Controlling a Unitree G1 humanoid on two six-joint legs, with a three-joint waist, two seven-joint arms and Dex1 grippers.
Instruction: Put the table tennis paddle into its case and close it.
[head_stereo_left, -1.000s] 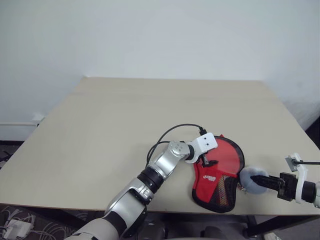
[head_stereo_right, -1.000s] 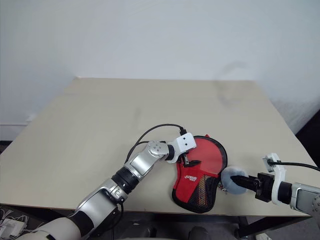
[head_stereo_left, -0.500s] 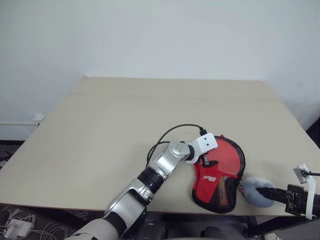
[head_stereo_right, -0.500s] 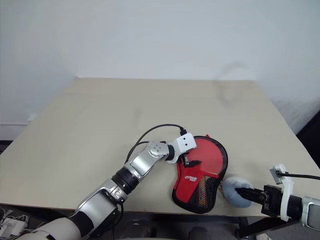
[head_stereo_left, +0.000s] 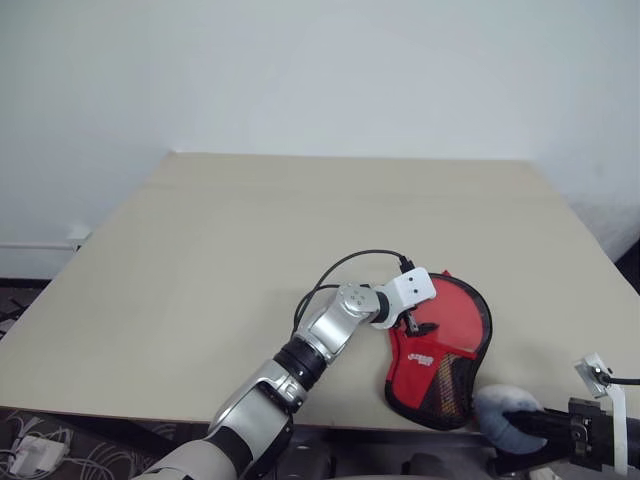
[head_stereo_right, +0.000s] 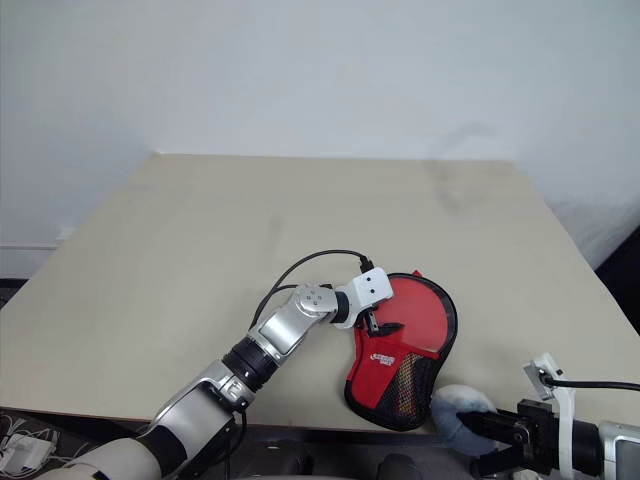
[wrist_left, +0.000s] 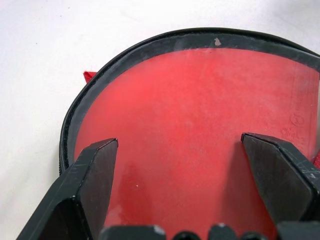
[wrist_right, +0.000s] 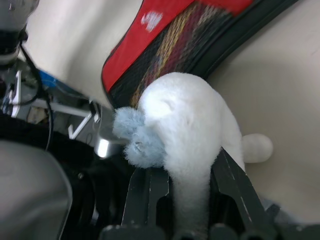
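Change since earlier frame: right gripper (head_stereo_right: 478, 425) has drawn back from beside the case to the tabletop's near edge, carrying the grey plush charm (head_stereo_right: 452, 409) with it; left arm has kept its place.
Tabletop (head_stereo_left: 250, 250): pale beige surface; all items sit toward its near right corner.
Case (head_stereo_left: 440, 350): lies flat close to the near edge, right of centre; red fabric with white logo, dark striped lower part toward the near edge, black rim around the rounded end.
Table tennis paddle (wrist_left: 200, 135): red rubber face lies inside the case, ringed by the black edge; handle cannot be made out.
Left gripper (head_stereo_left: 412, 322): poised over the round end of the case, fingers (wrist_left: 95, 175) spread wide apart above the red face; contact with the rubber cannot be told.
Grey plush charm: at the near edge, just beside the striped end of the case; pale fluffy body with a blue-grey tuft.
Right gripper: fingers (wrist_right: 235, 187) clamped together on the charm's narrow part.
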